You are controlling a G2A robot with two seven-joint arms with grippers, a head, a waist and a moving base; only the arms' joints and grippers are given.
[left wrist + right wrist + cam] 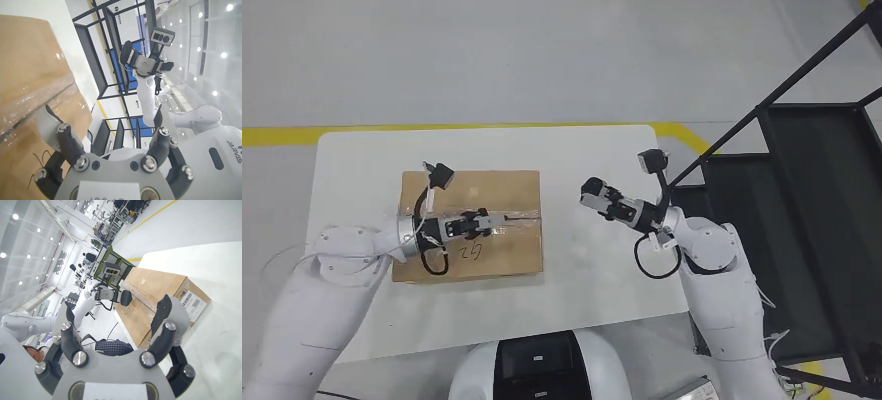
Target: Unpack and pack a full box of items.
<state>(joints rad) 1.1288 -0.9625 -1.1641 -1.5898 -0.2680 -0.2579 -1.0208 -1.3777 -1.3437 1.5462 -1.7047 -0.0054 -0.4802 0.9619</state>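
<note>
The left claw [490, 217], fingers apart on the taped seam [524, 213] of the box [504, 252], may skid without piercing the slick film; the right claw [588, 190] hovers, also apart.

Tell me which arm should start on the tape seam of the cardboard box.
Left, most likely. The left gripper hangs open right over the tape seam on top of the cardboard box. The right gripper is off beside the box, over bare table.

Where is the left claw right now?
In the top view the left claw is over the taped seam atop the cardboard box, on the left half of the table; the right claw hangs over the table to the box's right.
</note>
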